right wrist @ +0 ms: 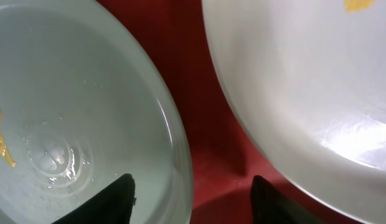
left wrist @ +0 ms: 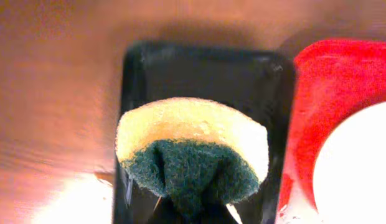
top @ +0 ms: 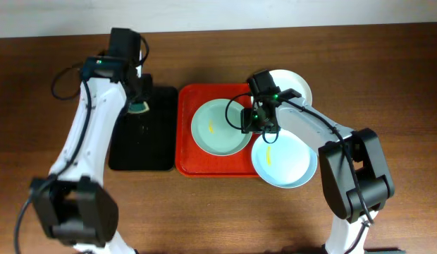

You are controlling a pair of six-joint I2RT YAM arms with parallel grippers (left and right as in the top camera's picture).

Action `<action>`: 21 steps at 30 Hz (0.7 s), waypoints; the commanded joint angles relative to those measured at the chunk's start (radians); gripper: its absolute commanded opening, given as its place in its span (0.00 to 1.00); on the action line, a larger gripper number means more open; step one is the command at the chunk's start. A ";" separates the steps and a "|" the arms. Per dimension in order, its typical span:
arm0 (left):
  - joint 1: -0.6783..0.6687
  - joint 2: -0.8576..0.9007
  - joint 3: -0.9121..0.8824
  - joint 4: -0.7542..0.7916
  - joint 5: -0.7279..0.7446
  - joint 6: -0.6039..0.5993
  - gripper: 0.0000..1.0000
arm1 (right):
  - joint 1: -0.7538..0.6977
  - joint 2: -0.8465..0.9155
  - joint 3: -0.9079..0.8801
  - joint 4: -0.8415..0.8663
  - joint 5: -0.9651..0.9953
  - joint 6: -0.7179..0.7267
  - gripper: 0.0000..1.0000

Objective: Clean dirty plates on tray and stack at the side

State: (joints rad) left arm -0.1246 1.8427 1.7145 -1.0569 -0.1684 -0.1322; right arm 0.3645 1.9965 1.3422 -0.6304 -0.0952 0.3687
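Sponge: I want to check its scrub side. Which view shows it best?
Left wrist: the sponge sits large and central, yellow foam folded around green scrub, above the black tray. Overhead shows just a small pale-green bit. Right wrist shows none of it.

Mint plate (top: 220, 130) on red tray (top: 187, 152)

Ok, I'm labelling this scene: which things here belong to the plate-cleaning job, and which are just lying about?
Job: mint green plate, light blue plate, white plate, red tray, sponge.
Lying about: black tray.
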 commanded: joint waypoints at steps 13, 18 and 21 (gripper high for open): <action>-0.041 -0.025 0.015 -0.016 0.020 0.163 0.00 | 0.002 0.009 -0.007 -0.001 0.002 0.006 0.64; 0.034 -0.025 0.011 -0.029 0.211 0.207 0.00 | 0.002 0.009 -0.007 -0.002 0.002 0.006 0.64; 0.104 -0.025 0.002 -0.029 0.319 0.220 0.00 | 0.002 0.009 -0.007 -0.001 0.002 0.006 0.65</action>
State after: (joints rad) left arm -0.0978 1.8130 1.7191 -1.0843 -0.0227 0.0399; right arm 0.3645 1.9965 1.3422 -0.6308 -0.0956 0.3702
